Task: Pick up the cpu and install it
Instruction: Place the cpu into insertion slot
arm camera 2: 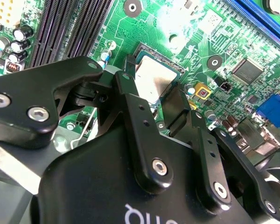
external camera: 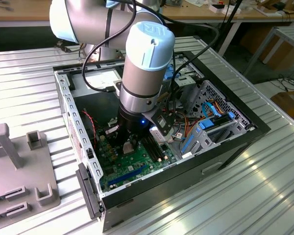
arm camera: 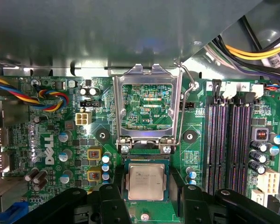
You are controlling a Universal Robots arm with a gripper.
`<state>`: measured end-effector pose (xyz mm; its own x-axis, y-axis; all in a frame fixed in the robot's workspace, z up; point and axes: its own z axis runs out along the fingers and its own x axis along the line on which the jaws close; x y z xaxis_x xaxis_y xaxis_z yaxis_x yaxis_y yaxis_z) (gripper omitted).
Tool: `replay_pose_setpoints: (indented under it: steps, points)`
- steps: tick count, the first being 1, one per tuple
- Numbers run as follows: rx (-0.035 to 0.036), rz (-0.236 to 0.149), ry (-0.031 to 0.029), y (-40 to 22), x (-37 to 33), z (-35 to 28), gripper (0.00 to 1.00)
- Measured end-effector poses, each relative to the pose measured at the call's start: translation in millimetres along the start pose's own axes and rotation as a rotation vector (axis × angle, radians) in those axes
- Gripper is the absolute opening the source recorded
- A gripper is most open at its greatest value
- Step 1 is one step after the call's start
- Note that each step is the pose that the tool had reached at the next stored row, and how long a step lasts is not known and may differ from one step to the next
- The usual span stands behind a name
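The cpu (arm camera: 146, 181), a small square chip with a silver-grey face, lies flat and square over the socket (arm camera 2: 161, 56) on the green motherboard (arm camera: 107, 126). A thin dark-teal border shows round its edges, and whether it is fully seated cannot be told. The gripper (arm camera: 149, 189) holds it with its black jaws drawn in narrow. One fingertip (arm camera: 116, 193) meets one edge of the chip and its partner meets the opposite edge. In the second wrist view the same silver face (arm camera 2: 154, 79) shows between the two black linkages. Just beside the socket, at its hinge, the metal load plate (arm camera: 147, 74) is swung open, with bare board showing through its window. The thin wire lever (arm camera: 185, 107) stands alongside it. The long black memory slots (arm camera: 228, 140) run parallel to one side of the socket, with a cluster of small round capacitors (arm camera: 261, 156) near them. On the other side of the socket sit two yellow-framed components (arm camera: 94, 164) and a twisted bundle of coloured wires (arm camera: 46, 98). In the exterior view the open computer case (external camera: 83, 142) lies on its side in the middle of the frame. The grey and pale-blue arm (external camera: 142, 63) reaches down into it from the upper middle. Blue cables and a drive cage (external camera: 210, 122) fill the case toward the exterior view's right. The case rests on a ribbed metal table (external camera: 264, 186), and a grey plastic fixture (external camera: 19, 166) stands at the lower left of the frame.
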<state>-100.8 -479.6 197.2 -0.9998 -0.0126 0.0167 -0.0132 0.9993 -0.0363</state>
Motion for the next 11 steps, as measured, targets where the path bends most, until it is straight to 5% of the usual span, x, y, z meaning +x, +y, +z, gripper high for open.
replay_pose_setpoints:
  steps: [11]
  points:
    - [-0.0002,0.0,-0.0002,-0.1,0.1,-3.7,0.47]
